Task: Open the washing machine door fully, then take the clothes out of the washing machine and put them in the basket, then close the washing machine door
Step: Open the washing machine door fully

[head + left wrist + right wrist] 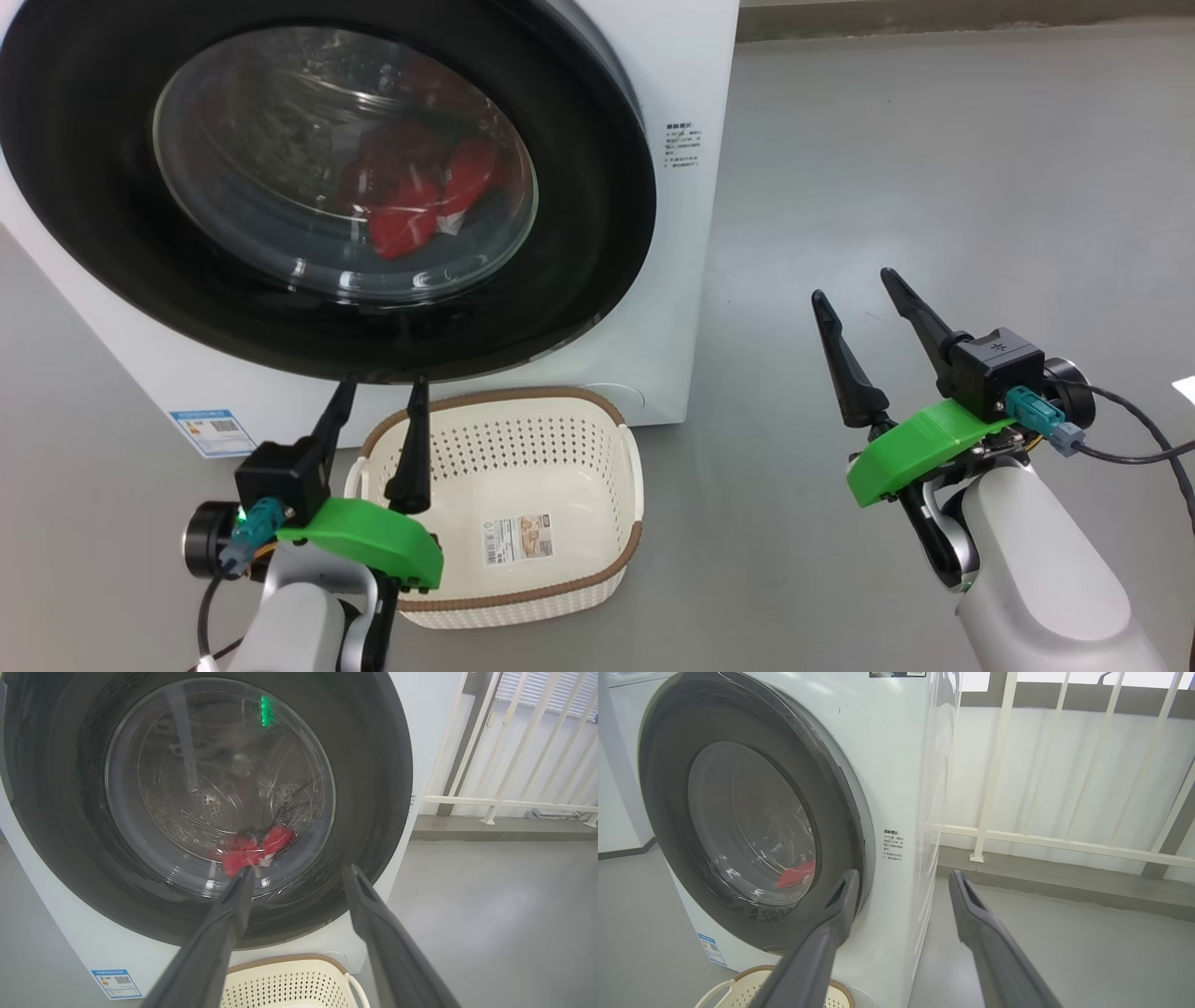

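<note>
- Big white front-loading washing machine (672, 233) stands on the grey floor (934, 187); all places below are given from it.
- Large round glossy black door (597, 215) with a bulging clear glass window is shut, flush on the washing machine's front.
- Small bright red clothes (411, 201) with a bit of white lie inside the washing machine, low in the perforated steel drum, seen through the door glass.
- Small cream plastic rectangular basket (635, 504) with perforated sides and a brown woven-look rim stands on the floor just in front of the washing machine, under the door's lower edge. There is a paper label (516, 539) on its inner bottom.
- Left end effector (381, 385) is in front of the washing machine, above the basket's left rim. It is released, its two dark fingers spread and pointing at the door's lower part. The left wrist view shows the tips short of the glass.
- Right end effector (853, 286) is off the washing machine's front right corner, over the floor. It is released, fingers apart, well clear of the basket.
- Small blue label sticker (213, 431) is low on the washing machine's front, at the left corner.
- Small block of black printed text (683, 145) is on the front, just right of the door.
- White railing (1064, 840) stands beyond the washing machine's right side.
</note>
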Available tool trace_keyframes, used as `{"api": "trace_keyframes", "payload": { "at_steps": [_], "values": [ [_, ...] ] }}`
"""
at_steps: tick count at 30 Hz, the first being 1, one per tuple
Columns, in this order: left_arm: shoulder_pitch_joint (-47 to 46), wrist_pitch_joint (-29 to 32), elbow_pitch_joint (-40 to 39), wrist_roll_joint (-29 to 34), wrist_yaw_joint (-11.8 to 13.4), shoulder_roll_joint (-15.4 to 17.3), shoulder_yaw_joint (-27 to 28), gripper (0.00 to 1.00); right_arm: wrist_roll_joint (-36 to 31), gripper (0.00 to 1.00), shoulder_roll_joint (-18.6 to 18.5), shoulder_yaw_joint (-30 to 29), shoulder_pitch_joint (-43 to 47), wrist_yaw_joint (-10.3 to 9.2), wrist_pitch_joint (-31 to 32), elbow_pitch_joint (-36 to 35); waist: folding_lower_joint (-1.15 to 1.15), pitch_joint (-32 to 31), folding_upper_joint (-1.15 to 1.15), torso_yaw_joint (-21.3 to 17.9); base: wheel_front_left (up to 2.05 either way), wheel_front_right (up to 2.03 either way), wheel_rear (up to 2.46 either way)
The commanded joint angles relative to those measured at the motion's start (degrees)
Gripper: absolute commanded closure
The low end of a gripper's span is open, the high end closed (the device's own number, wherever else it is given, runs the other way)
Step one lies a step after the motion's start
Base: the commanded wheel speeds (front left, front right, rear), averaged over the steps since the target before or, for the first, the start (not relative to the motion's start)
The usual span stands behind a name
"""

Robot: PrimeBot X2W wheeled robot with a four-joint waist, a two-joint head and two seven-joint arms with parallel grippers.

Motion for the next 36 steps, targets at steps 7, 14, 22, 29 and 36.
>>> {"api": "trace_keyframes", "payload": {
  "at_steps": [7,14,22,29,36],
  "values": [
    [-2.8,-0.7,-1.8,0.7,0.0,0.9,1.8,0.00,1.6,0.16,0.2,1.2,-3.1,0.37,-0.4,-1.6,0.00,0.7,0.00,0.2,0.00,0.00,0.00],
    [-3.5,-0.7,-4.6,0.7,0.1,0.9,1.6,0.00,4.3,1.00,0.2,1.5,-4.9,0.37,-0.4,-1.8,0.00,3.2,0.00,0.4,0.00,0.00,0.00],
    [-4.9,-0.7,-8.7,0.1,0.4,0.9,-0.3,0.00,12.8,1.00,0.2,2.0,-8.5,0.37,-0.4,-0.8,0.00,6.9,0.00,1.6,0.00,0.00,0.00],
    [-6.4,-0.7,-11.8,-0.8,0.5,0.9,-2.8,0.00,24.2,1.00,0.2,3.5,-13.3,0.37,-0.4,0.2,0.00,11.4,0.00,3.3,0.00,0.00,0.00],
    [-7.8,-0.7,-13.5,-1.3,-0.1,0.9,-4.1,0.00,37.3,1.00,0.1,6.3,-18.9,0.37,1.0,0.0,0.00,15.4,0.00,5.0,0.00,0.00,0.00]
  ]
}}
